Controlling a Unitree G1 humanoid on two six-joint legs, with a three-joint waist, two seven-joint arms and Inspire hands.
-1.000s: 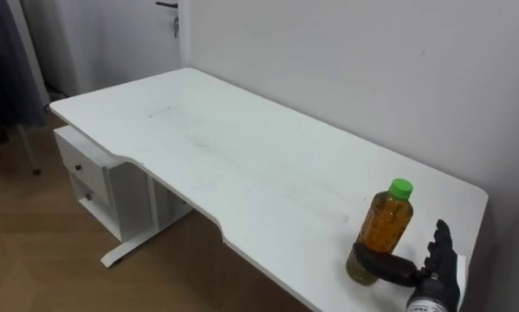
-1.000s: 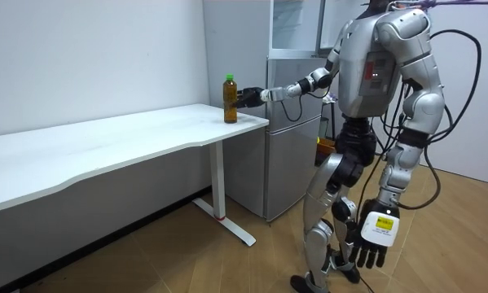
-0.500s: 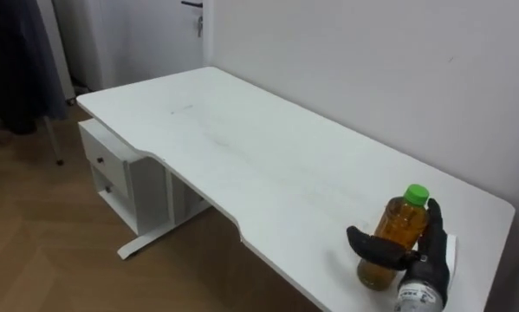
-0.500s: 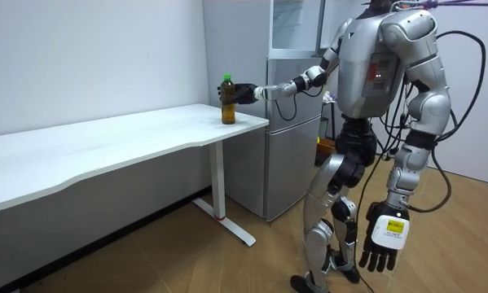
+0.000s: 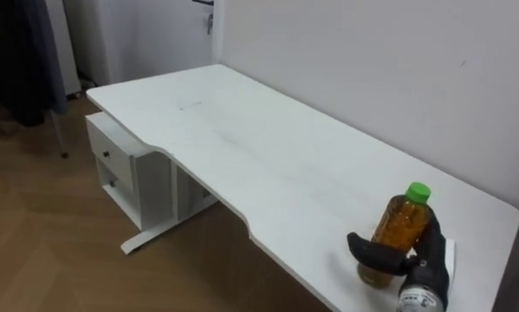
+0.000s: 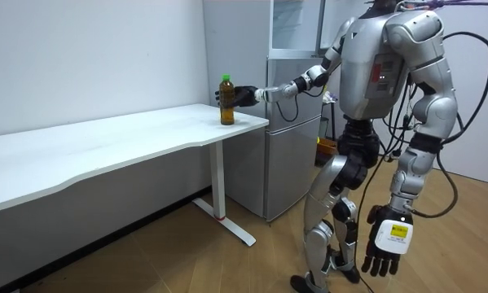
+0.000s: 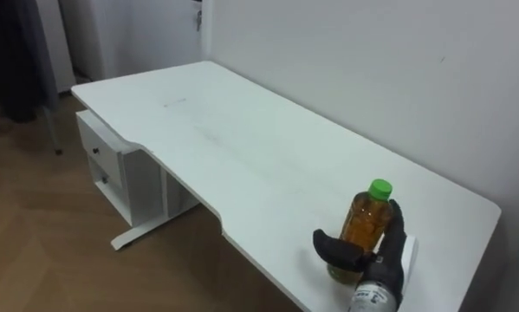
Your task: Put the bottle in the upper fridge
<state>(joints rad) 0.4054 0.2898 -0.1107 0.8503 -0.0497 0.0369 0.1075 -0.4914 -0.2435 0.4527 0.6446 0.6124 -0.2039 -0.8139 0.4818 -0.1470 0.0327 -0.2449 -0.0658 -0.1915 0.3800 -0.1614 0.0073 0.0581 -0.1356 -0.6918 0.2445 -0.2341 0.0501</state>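
Stance: the robot is standing at the end of the desk, with a grey fridge (image 6: 295, 130) just past that end, and is reaching its right arm out over the tabletop.
Left hand (image 6: 387, 241): is hanging low beside the leg, fingers loose and nearly straight, carrying nothing.
Right hand (image 5: 425, 260): is still open around the bottle's lower body, the thumb crossing the front and the fingers nearly straight behind it.
Bottle (image 5: 398, 227): clear plastic, filled nearly to the neck with amber liquid and capped in bright green; it is standing upright on the tabletop at its near right corner, inside the open right hand.
Tabletop (image 5: 268, 156): white, with a wavy front edge, is stretching away to the far left along the pale wall (image 5: 372, 61).
Drawer unit (image 5: 122, 165): white, is sitting under the tabletop's far left end, above the wooden floor (image 5: 51, 251).
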